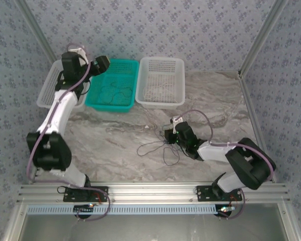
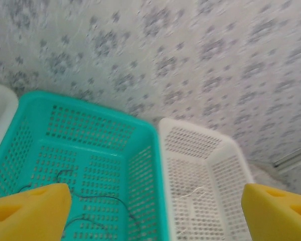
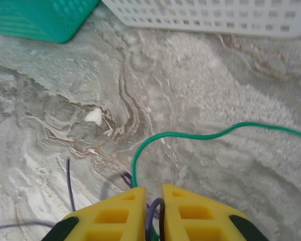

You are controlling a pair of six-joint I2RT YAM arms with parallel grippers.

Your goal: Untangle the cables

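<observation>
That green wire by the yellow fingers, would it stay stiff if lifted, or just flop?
Probably floppy: the green wire lies in loose curves on the table. Likely very light, being so thin. It may drag tangled neighbours, since dark strands sit between the fingers.

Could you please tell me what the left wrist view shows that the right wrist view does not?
Left wrist, not right wrist: the inside of the teal basket with thin dark wires on its floor, the patterned wall, and the left hand, open. Right wrist, not left wrist: the marble table, a green cable curving across it, and the right hand shut on purple and dark strands. Both: the teal basket and the white basket beside it.
</observation>
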